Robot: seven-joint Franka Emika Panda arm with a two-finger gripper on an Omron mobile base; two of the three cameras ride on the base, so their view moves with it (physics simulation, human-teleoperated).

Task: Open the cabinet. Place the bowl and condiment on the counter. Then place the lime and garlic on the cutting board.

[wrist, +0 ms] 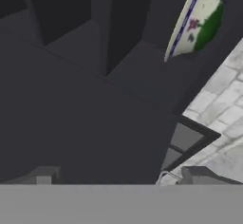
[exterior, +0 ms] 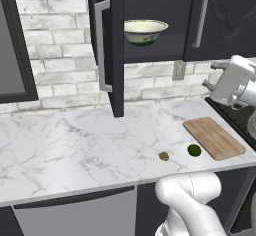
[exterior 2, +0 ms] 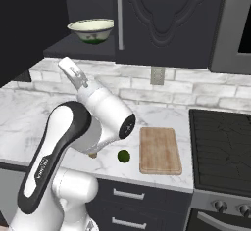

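Observation:
The black cabinet [exterior: 220,15] has its left door [exterior: 114,45] swung open and its right door shut. The cream bowl [exterior: 145,31] with a green band stands on the dark shelf inside. It also shows in the hand view, where the bowl [wrist: 197,21] appears rolled on its side at the top right. My gripper [exterior: 210,75] hangs open and empty in the air below and right of the shelf, pointing toward the cabinet; its fingertips [wrist: 45,173] stand wide apart. On the marble counter [exterior: 75,140] lie the cutting board [exterior: 214,137], the lime [exterior: 194,150] and the garlic [exterior: 163,155]. The condiment is out of view.
A dark-framed window [exterior: 10,45] is at the far left. A black stove top [exterior 2: 220,147] adjoins the counter right of the board. A wall outlet [exterior: 178,70] sits under the cabinet. The open door juts out over the counter's middle.

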